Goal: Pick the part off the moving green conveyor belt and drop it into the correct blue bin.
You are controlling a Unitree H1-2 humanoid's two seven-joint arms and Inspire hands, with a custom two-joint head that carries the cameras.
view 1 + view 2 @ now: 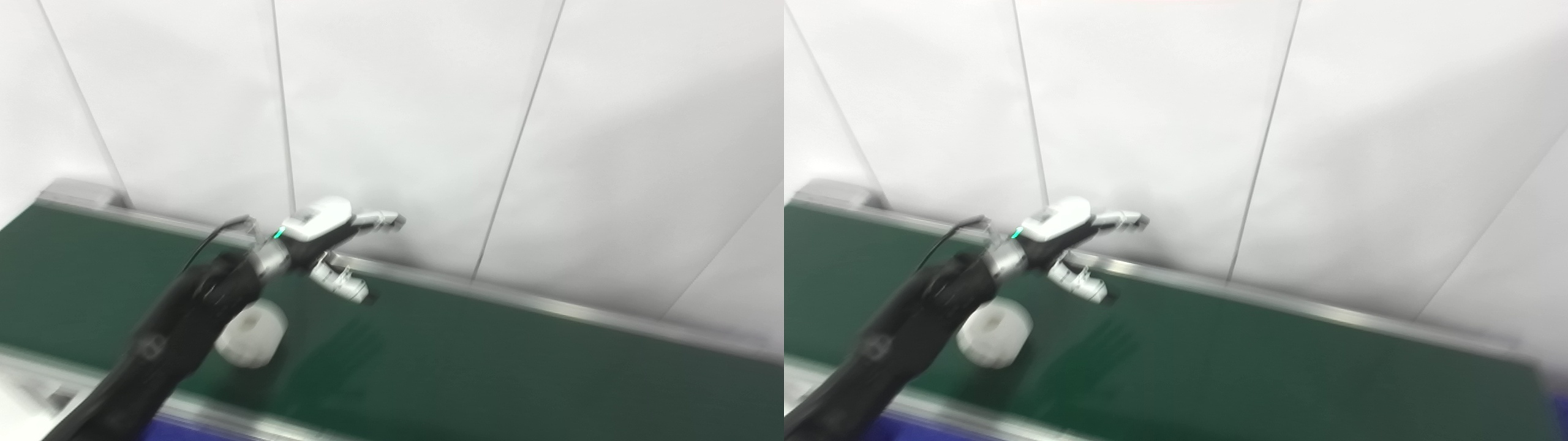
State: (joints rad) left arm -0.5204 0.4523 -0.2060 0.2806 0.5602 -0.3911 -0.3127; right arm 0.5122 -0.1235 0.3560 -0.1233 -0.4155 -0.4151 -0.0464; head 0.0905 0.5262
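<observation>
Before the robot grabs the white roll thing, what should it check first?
1. Left hand is empty, fingers apart: ok.
2. White part is on the green belt, untouched: ok.
3. Hand is lined up over the part: not ok; it hovers past it, nearer the belt's far rail, with the forearm crossing in front.
4. View is sharp enough to aim: not ok, both eye views are blurred.
5. Blue bin is ready: cannot tell, only a blue strip shows at the bottom edge.
6. Right hand is out of the way: cannot tell, not in view.
</observation>
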